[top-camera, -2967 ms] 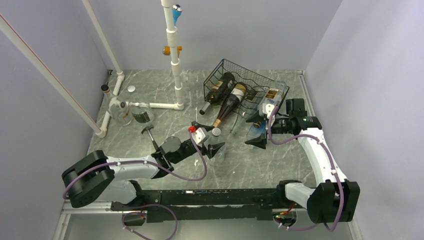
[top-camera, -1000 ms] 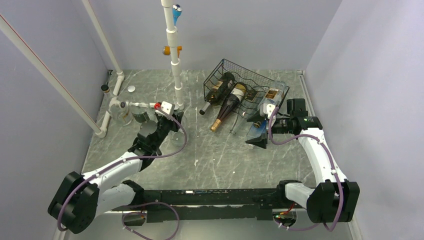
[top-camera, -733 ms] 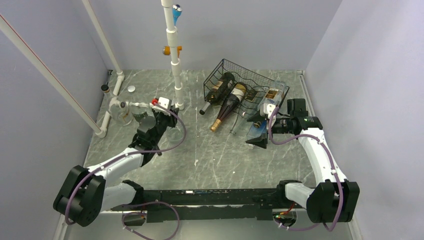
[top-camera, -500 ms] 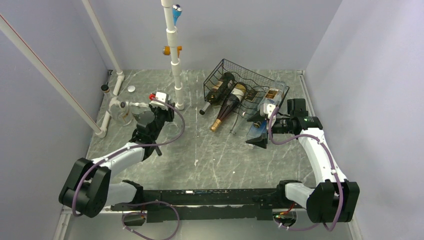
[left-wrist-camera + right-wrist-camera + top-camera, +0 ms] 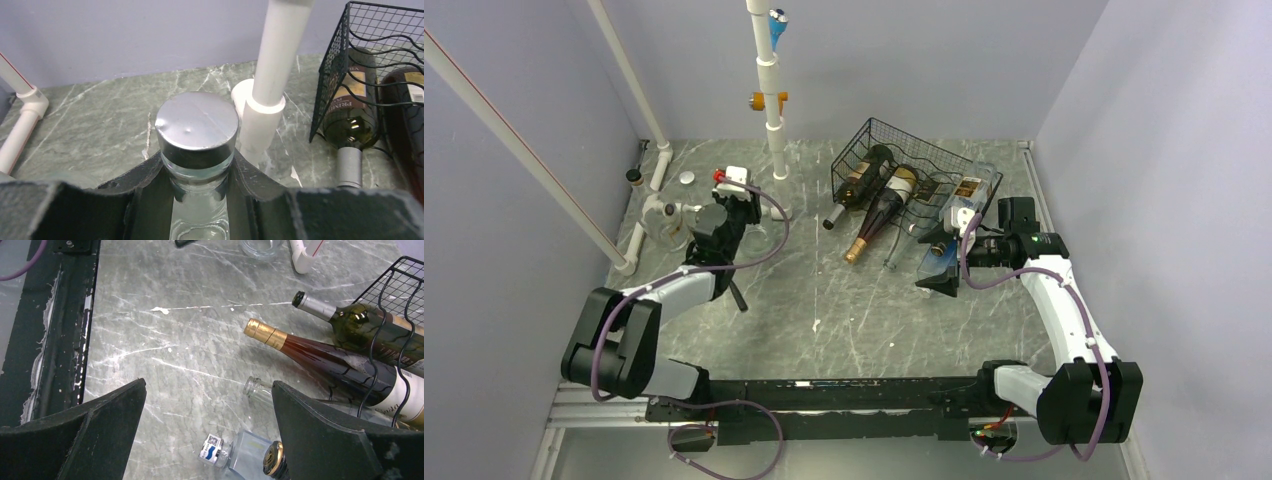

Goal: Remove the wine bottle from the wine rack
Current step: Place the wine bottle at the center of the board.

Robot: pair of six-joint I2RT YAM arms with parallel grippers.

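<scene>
Wine bottle (image 5: 196, 125), as I judge it, is the clear glass one with the flat silver cap at the centre of the left wrist view. The left gripper (image 5: 197, 167) has its jaws clamped on the neck just under that cap, and the bottle stands about upright. In the overhead view this arm reaches to the upper left of the table (image 5: 844, 310), well apart from the rack, so the bottle is off it. Whether its base rests on the marble or hangs above it cannot be told. Just right of the cap the white pipe (image 5: 274, 60) rises from its foot collar, near the bottle but not touching it.

Further right, the wine rack (image 5: 879, 130) sits at the upper middle of the overhead frame. A green bottle (image 5: 352, 320) with a silver capsule and a gold-foiled bottle (image 5: 320, 352) lie in it, their necks poking out toward the lower left. Below them in the right wrist view lie a clear open-necked bottle (image 5: 256, 387) and a small capped bottle (image 5: 235, 455). The right gripper (image 5: 209, 385) hovers by the rack's right front, jaws wide apart and holding nothing.

By my reading the lift-off is done and the set-down is in hand. The next move calls for lowering the bottle upright onto bare marble clear of the pipe. The jaws should part only once the base is settled, since smooth glass held this high would tip easily.
</scene>
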